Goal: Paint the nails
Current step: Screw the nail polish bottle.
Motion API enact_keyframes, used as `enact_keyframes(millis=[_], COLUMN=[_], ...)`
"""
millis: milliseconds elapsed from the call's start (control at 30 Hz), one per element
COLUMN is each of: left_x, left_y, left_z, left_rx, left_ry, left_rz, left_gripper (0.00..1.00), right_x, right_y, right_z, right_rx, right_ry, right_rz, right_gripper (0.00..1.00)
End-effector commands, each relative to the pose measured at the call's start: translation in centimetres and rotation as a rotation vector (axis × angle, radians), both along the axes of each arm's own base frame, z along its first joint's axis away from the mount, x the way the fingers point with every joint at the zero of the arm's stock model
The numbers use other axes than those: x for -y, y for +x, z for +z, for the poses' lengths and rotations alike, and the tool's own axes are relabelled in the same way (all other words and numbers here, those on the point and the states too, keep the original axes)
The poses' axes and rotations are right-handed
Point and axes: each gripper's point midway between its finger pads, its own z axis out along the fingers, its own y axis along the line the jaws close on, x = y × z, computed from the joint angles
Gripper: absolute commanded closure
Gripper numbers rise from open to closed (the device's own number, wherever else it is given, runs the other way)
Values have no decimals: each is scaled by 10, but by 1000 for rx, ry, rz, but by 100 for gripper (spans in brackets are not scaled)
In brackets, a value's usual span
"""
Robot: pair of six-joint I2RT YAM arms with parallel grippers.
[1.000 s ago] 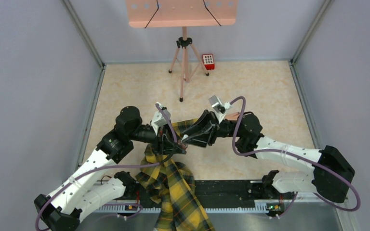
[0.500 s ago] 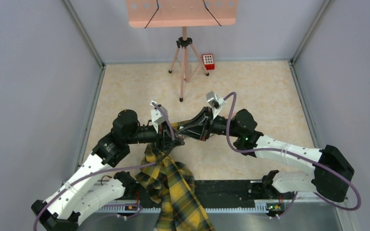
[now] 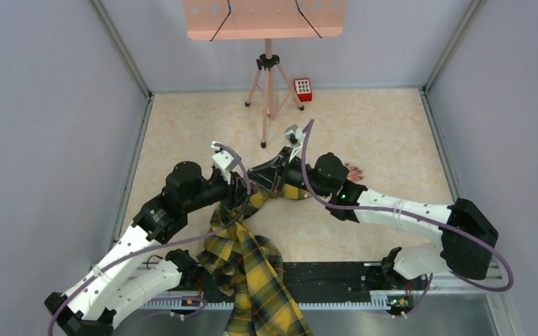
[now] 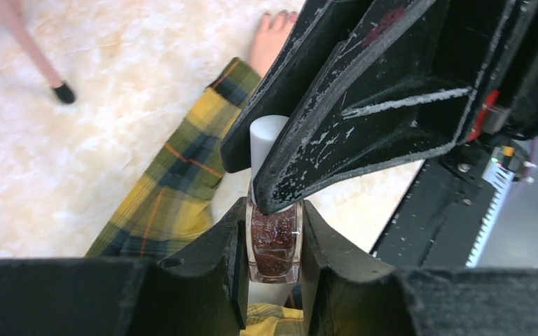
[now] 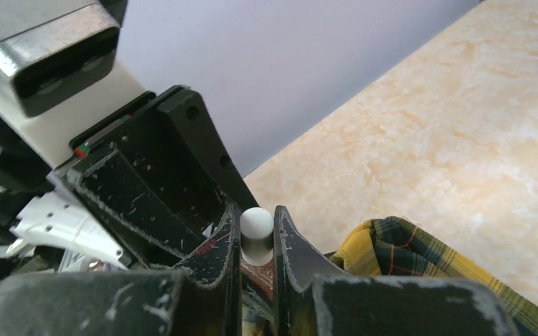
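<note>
A small glass bottle (image 4: 274,241) of dark red glittery polish sits upright between my left gripper's (image 4: 273,262) fingers, which are shut on its sides. My right gripper (image 5: 257,241) reaches in from the right and is shut on the bottle's white cap (image 5: 256,225). In the top view the two grippers meet tip to tip, left gripper (image 3: 241,187) and right gripper (image 3: 260,175), above the yellow-black plaid sleeve (image 3: 249,262). The pale mannequin hand (image 3: 354,170) lies flat to the right of them. Its dark red nails (image 4: 266,14) barely show at the top edge of the left wrist view.
A pink tripod stand (image 3: 267,91) carrying a pink board (image 3: 265,17) stands at the back, with a small red keypad box (image 3: 302,89) beside it. Grey walls close in the left, right and back sides. A black rail (image 3: 336,276) runs along the near edge.
Both grippers moved together toward the back and a little left, with the bottle. The right gripper closed on the white cap. The mannequin hand, mostly hidden before, now shows more.
</note>
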Motion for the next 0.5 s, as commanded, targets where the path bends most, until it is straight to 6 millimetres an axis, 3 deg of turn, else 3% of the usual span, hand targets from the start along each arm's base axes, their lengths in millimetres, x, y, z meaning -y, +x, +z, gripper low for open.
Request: enact_keyframes(millis=[0,200,367,400,467], left_x=[-21,-26,-20,-17,-8], left_y=[38,43,34,30,20], left_z=[34,31,34,37,40], left_rx=[146,144,160,166,174], left_ry=[-27,-6,-18,-29,-49], left_rz=[217,250,190,156,80], left_gripper=[100,100,100,100,100], right_x=[-28,-44,-31,-27,-19], right_y=[-12,6,11,11,8], right_z=[2,-3,10,17,32], right_rx=[-96,-146,-99,-63,15], right_ry=[-29,-62,-57,-50,-50], right_rz=[-13,-181,-238,-239,-233], right_gripper=[100,100,97,72,41])
